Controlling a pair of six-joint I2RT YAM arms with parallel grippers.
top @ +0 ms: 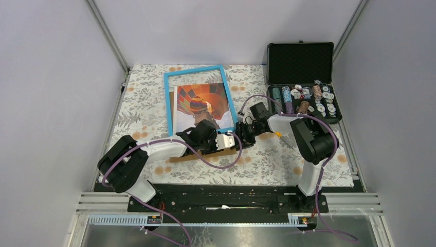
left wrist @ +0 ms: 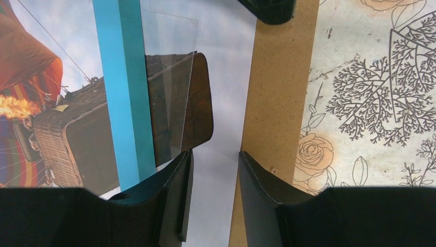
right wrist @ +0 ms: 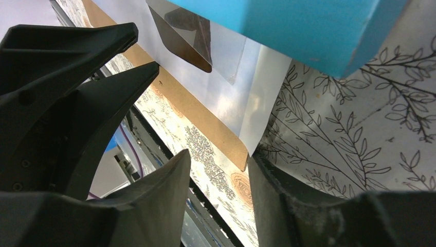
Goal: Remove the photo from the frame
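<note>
Top external view: open black case (top: 301, 64) at upper right, lid upright; its tray holds rows of small round pieces (top: 303, 99) in mixed colours. Frame (top: 168, 103) lies flat at centre left on the floral cloth (top: 267, 159).

Left wrist view: photo (left wrist: 61, 128) shows on both sides of a blue frame bar, under a clear sheet (left wrist: 169, 72). Its white margin lies on the brown board (left wrist: 280, 92). Left gripper (left wrist: 213, 170): fingers spread above that margin.

Right wrist view: right gripper (right wrist: 220, 170), fingers spread, board corner just beside one fingertip.
</note>
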